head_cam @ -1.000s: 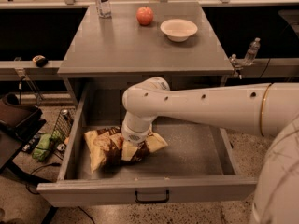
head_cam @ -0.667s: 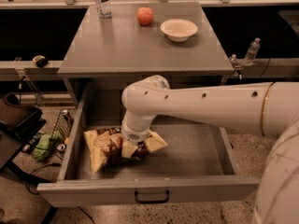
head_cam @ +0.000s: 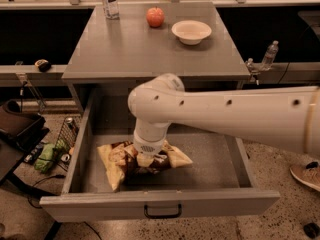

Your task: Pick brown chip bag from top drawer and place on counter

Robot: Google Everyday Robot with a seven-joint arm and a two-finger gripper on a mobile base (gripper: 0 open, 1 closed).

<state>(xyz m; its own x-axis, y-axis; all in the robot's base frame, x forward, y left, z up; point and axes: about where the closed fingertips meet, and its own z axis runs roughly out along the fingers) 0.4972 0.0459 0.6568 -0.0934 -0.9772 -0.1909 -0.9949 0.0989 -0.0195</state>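
The hand (head_cam: 145, 158) sits low in the top drawer (head_cam: 160, 200), the brown chip bag (head_cam: 118, 162) directly beneath it, presumably for pickup; its grip is closed on the bag.

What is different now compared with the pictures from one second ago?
Very little. The gripper has risen slightly over the chip bag in the open drawer, and the bag's right end seems nudged a bit rightward. The bag is just being lifted. The apple, bowl and bottle on the counter stayed in place.
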